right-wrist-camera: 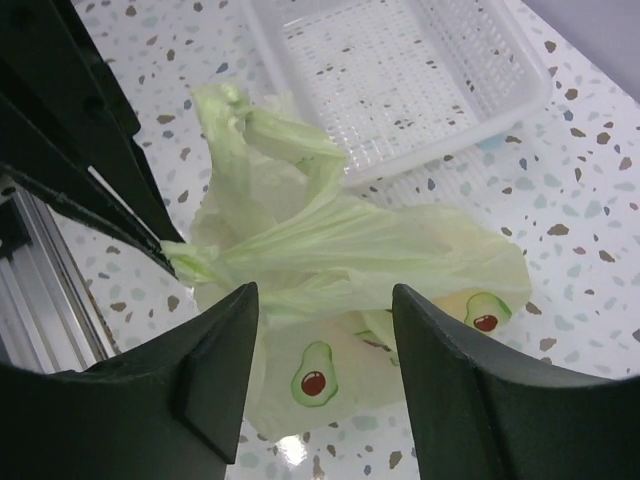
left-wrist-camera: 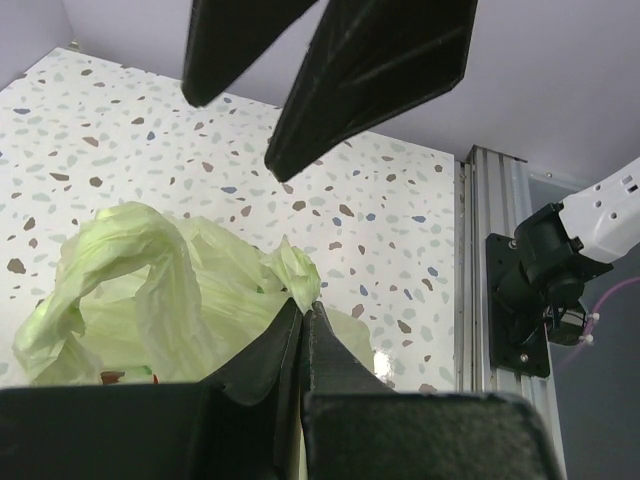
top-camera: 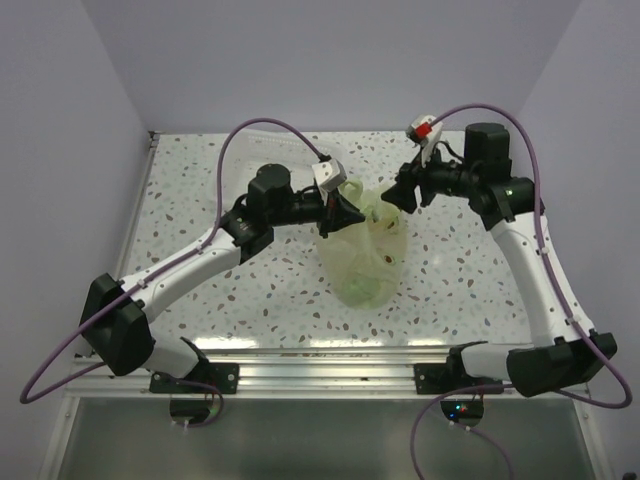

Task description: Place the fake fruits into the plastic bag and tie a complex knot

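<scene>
The pale green plastic bag (top-camera: pixel 366 252) stands mid-table, printed with small avocado pictures (right-wrist-camera: pixel 313 375). My left gripper (left-wrist-camera: pixel 303 306) is shut on a bunched handle end (right-wrist-camera: pixel 188 260) at the bag's top and holds a strand of it taut. My right gripper (right-wrist-camera: pixel 325 305) hangs just above the bag, open, with nothing between its fingers (right-wrist-camera: pixel 222 345). One loop handle (right-wrist-camera: pixel 245 135) sticks up loose. The handle material is twisted together at the top; I cannot tell whether it forms a knot. The fake fruits are hidden inside the bag.
A clear-white plastic basket (right-wrist-camera: pixel 400 80) lies on the speckled table (top-camera: pixel 200 200) behind the bag. The metal rail (left-wrist-camera: pixel 490 260) and the arm bases run along the near edge. Pale walls close in the left, right and far sides.
</scene>
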### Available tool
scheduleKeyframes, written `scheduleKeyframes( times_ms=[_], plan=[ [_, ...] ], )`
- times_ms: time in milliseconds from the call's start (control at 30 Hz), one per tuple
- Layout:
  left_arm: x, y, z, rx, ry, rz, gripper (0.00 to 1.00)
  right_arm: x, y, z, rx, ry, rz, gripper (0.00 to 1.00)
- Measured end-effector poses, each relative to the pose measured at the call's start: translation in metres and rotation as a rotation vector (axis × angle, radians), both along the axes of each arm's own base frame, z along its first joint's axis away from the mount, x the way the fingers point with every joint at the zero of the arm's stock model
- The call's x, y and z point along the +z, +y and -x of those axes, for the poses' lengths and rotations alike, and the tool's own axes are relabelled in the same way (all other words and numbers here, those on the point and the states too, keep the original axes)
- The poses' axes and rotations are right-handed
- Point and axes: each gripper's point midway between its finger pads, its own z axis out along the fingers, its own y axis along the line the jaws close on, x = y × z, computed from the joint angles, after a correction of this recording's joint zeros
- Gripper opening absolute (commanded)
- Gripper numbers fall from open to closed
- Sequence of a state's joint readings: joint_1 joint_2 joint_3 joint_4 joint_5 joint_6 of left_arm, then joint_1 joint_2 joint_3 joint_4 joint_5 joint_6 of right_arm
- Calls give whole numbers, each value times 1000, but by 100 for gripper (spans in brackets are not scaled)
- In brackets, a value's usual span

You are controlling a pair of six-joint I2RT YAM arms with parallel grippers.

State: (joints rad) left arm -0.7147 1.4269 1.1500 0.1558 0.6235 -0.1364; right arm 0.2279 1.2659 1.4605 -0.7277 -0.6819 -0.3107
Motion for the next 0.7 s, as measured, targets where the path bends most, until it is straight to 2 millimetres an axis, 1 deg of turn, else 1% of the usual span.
scheduleKeyframes(
  times_ms=[67, 200, 300, 333, 467, 600, 700],
  plan=[
    [0, 0, 0, 0, 0, 0, 0, 9, 2, -8, -6, 3, -27, 63],
    [0, 0, 0, 0, 0, 0, 0, 25, 16, -21, 23, 11, -96, 67],
    [-1, 0, 0, -1, 2, -2, 0, 24, 26, -23, 49, 52, -132, 70],
    [-1, 0, 0, -1, 2, -2, 0, 22, 30, -22, 61, 68, -139, 73],
    [-1, 0, 1, -1, 1, -2, 0, 21, 44, -14, 103, 92, -151, 79],
    [0, 1, 1, -1, -1, -1, 0, 22, 60, -3, 155, 91, -155, 82],
    [0, 1, 2, -1, -1, 0, 0, 20, 70, -2, 174, 85, -148, 81]
  ],
)
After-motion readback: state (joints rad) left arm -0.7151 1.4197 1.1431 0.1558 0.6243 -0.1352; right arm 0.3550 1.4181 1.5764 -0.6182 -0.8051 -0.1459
